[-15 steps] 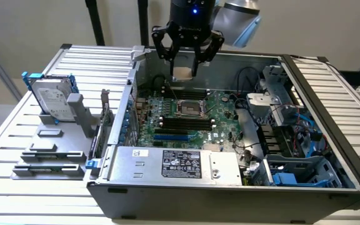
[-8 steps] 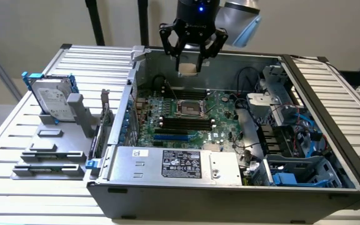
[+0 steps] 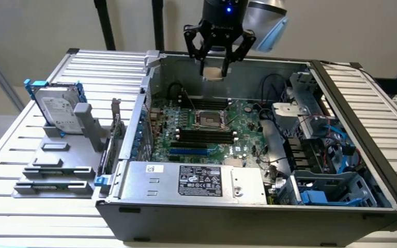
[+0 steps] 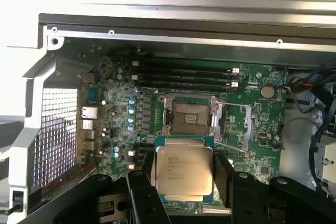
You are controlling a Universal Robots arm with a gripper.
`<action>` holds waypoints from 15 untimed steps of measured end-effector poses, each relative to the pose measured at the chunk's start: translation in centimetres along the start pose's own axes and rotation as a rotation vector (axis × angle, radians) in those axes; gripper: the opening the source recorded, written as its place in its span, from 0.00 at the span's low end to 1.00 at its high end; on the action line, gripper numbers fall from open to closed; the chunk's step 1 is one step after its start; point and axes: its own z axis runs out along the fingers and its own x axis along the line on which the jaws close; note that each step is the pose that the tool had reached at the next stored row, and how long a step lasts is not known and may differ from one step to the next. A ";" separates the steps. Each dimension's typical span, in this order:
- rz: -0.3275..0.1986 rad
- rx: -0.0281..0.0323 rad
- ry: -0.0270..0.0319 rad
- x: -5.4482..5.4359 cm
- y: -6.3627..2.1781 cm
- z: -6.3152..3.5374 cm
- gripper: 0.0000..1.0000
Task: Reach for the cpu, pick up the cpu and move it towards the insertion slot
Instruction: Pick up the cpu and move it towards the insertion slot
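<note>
My gripper (image 3: 214, 70) hangs above the open computer case, its black fingers shut on the cpu (image 3: 214, 72), a small pale square chip. In the wrist view the cpu (image 4: 184, 169) shows its silvery printed top, clamped on two sides between the black fingers (image 4: 223, 174). The insertion slot (image 3: 210, 119), a square socket with a shiny metal frame and dark centre, sits on the green motherboard below the chip. In the wrist view the insertion slot (image 4: 189, 117) lies just past the chip's edge, with a gap of height between them.
The grey case (image 3: 184, 217) lies open on a slatted metal table (image 3: 26, 150). Long black memory slots (image 3: 202, 136) run beside the socket. A power supply (image 3: 198, 181) fills the near side. A silver hard drive (image 3: 57, 108) with blue brackets stands on a grey holder at the exterior view's left. Cables crowd the exterior view's right.
</note>
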 end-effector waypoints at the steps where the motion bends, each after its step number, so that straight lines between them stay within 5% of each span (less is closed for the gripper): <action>1: 0.001 -0.0001 -0.0001 -0.1 0.10 0.01 0.54; 15: 0.048 -0.0018 -0.0022 -0.9 0.81 0.07 0.54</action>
